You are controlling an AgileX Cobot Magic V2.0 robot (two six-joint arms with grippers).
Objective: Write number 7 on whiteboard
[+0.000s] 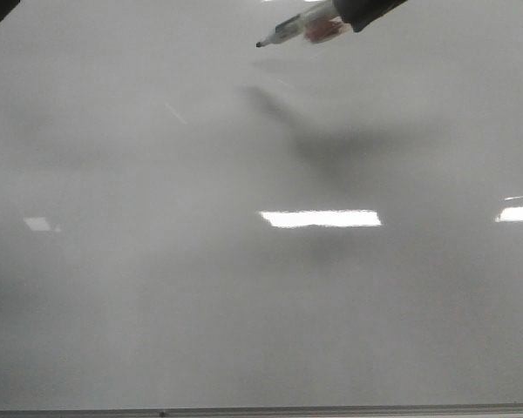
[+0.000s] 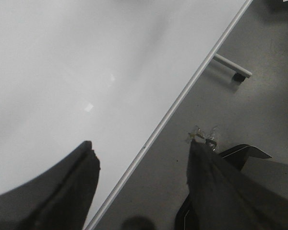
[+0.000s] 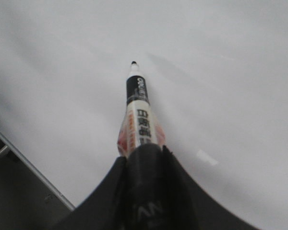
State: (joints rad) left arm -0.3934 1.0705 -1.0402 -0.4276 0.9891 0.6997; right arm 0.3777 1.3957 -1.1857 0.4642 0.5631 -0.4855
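Observation:
The whiteboard is glossy pale grey and fills the front view; no drawn 7 shows on it. My right gripper comes in at the top right, shut on a marker with a clear and white barrel and a black tip pointing left, held above the board with its shadow below. In the right wrist view the gripper grips the marker, tip away from me over the board. My left gripper is open and empty over the board's edge; only a dark corner shows in the front view's top left.
Bright rectangular light reflections lie on the board. Its thin grey frame edge runs along the near side. Beyond the edge in the left wrist view is grey floor with a caster leg.

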